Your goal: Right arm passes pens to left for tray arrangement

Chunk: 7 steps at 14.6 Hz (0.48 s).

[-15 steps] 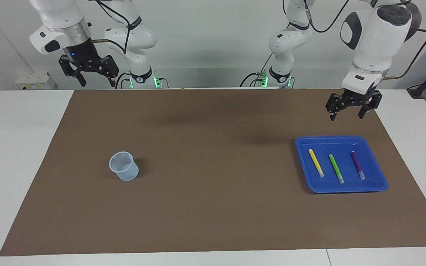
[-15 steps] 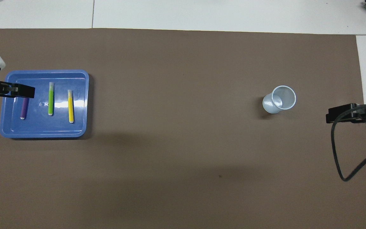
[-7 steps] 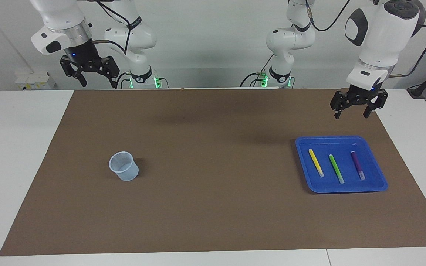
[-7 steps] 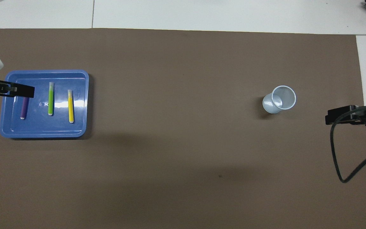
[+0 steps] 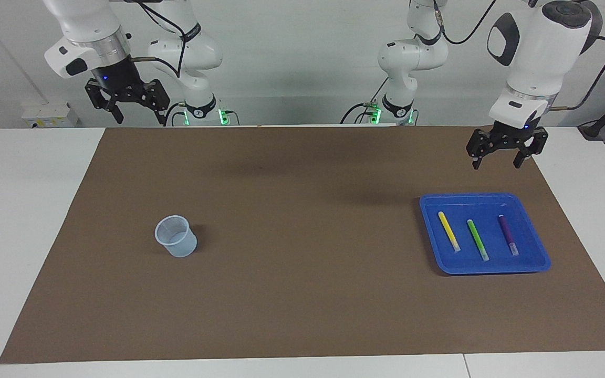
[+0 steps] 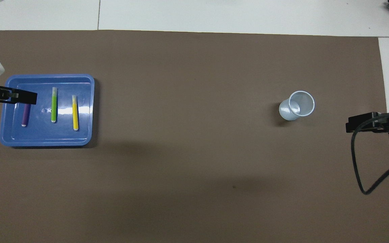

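Note:
The blue tray [image 5: 532, 251] [image 6: 49, 77] lies on the brown mat toward the left arm's end of the table. Three pens lie side by side in it, apart from each other: yellow [image 5: 448, 231] [image 6: 75, 112], green [image 5: 477, 240] [image 6: 54, 108] and purple [image 5: 507, 234] [image 6: 25, 115]. My left gripper [image 5: 496, 164] hangs open and holds nothing, up in the air over the mat by the tray's edge that faces the robots. High over the mat's edge at the right arm's end, my right gripper [image 5: 139, 118] is also open and holds nothing.
A small translucent bluish cup [image 5: 176, 237] [image 6: 297, 105] stands upright on the mat toward the right arm's end, with nothing visible inside. White table surface [image 5: 24, 220] borders the mat [image 5: 302, 294] on three sides. A black cable [image 6: 358, 162] hangs by the right gripper.
The left gripper has lifted slightly above the mat near the tray. The right gripper has not moved. Pens, tray and cup have not moved.

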Tool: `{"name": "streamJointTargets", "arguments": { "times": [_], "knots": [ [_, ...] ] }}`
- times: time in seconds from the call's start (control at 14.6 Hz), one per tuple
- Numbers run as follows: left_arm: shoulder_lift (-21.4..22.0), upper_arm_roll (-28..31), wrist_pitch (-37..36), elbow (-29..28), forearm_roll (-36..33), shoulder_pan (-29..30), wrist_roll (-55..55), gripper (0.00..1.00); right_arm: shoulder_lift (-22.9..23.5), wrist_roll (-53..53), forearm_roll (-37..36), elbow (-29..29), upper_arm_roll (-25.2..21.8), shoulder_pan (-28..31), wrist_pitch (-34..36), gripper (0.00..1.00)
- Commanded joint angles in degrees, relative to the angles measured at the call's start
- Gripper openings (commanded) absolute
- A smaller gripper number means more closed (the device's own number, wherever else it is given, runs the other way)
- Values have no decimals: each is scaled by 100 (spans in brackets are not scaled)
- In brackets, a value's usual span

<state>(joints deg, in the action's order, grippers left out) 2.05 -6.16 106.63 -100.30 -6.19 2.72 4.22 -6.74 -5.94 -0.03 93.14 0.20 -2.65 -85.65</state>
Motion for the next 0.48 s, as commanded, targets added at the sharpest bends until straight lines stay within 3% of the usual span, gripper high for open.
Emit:
{"name": "streamJointTargets", "arguments": {
  "times": [0.0,0.41],
  "knots": [
    [111,71,6,-130,74,-35,36,100,-161,-22,143,213,23,63,-154,100],
    [111,71,6,-130,74,-35,36,100,-161,5,143,205,23,63,-145,100]
  ]
}}
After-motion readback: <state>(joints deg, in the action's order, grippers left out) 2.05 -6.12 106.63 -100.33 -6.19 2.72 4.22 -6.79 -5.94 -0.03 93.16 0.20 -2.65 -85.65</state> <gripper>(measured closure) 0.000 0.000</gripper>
